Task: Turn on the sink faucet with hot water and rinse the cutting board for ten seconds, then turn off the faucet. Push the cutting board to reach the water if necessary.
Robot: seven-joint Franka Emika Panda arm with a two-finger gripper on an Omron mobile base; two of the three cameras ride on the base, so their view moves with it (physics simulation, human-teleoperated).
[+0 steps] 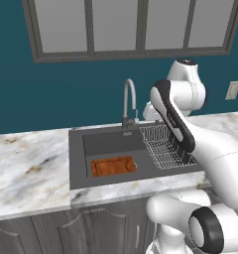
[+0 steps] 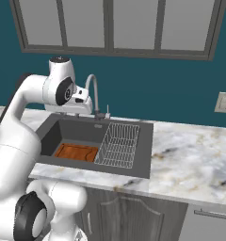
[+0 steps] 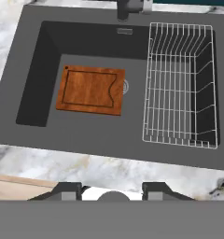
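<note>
Hand view: the two dark fingertips of the two-finger gripper (image 3: 112,189) are seen at the bottom edge, set apart with nothing between them, so the pincer is spread and empty. It is held high above the front rim of the dark grey rectangular sink (image 3: 104,140), over the marbled white countertop (image 3: 48,163).

Below it, the small flat orange-brown wooden cutting board (image 3: 91,90) lies flat on the basin floor, toward the left wall and just beside the round drain (image 3: 125,86), which its right edge partly covers. Its long axis runs parallel to the sink's front rim, left to right; a straight edge with a curved groove inside it faces the drain.

The board is judged stiff, light and fairly slick on a wet basin, so it would likely slide under a sideways push against a short edge rather than need lifting.

A white wire dish rack (image 3: 179,84) fills the right part of the sink. At the back rim, the tall slim grey metal gooseneck faucet (image 1: 129,101) arches over the basin; no stream is seen falling from it.
</note>
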